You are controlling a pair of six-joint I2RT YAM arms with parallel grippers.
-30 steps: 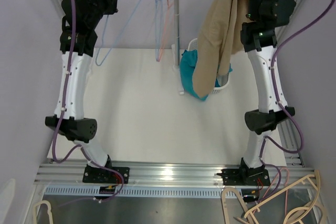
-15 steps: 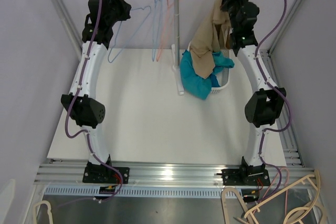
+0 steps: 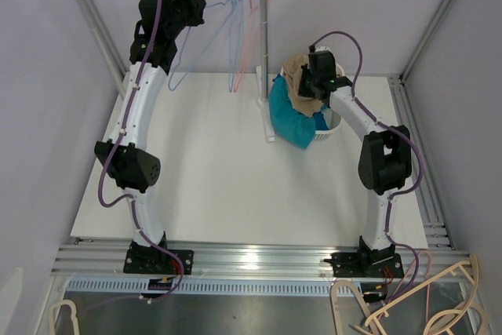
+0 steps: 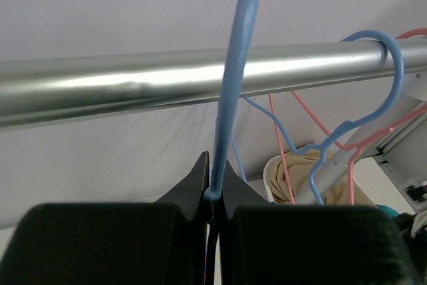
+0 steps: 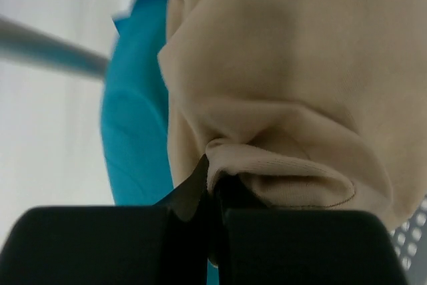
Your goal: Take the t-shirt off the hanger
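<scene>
- Left claw (image 4: 212,195) is clamped tight on the thin light-blue plastic hanger (image 4: 237,65), right beside the shiny metal rail (image 4: 133,88).
- Right claw (image 5: 212,188) is pinching a fold of the beige cotton t-shirt (image 5: 280,85).
- The t-shirt sits off the hanger, bunched over the white mesh basket (image 3: 336,121), against the teal cloth (image 5: 137,138).

white basket (image 3: 336,123) mostly covered, blue hanger (image 4: 235,85) cropped at top

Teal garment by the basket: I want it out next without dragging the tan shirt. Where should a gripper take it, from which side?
Probably the fold of the teal garment that spills over the basket rim toward the rack post: it lies bare, so come from above on that side. The tan shirt, pinched in the right gripper, lies over it elsewhere.
</scene>
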